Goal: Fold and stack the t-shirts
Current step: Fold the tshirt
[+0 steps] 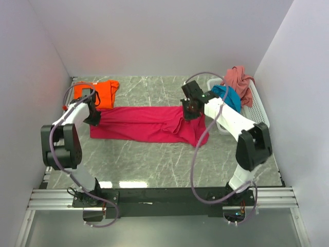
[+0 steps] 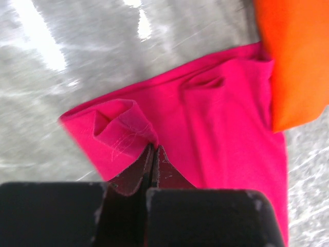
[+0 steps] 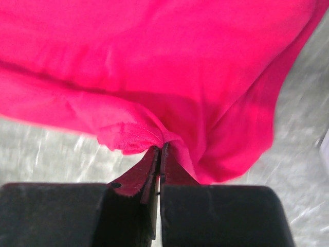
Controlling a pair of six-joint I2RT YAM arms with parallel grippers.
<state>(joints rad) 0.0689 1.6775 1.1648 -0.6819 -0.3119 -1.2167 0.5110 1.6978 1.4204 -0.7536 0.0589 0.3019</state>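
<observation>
This is a robotics lab cell. Plain white panels point(image 1: 154, 36) box in the tabletop point(image 1: 154, 159) at 9, 12 and 3 o'clock, leaving only the 6 o'clock side open. There the left arm point(image 1: 61, 144) and the right arm point(image 1: 241, 128) are bolted to a black crossbar point(image 1: 164, 195) set on aluminium extrusion rails point(image 1: 51, 198). Exposed purple cables point(image 1: 194, 170) loop from the bases up to the wrists. The tabletop is a grey marble-pattern sheet under even light.
</observation>
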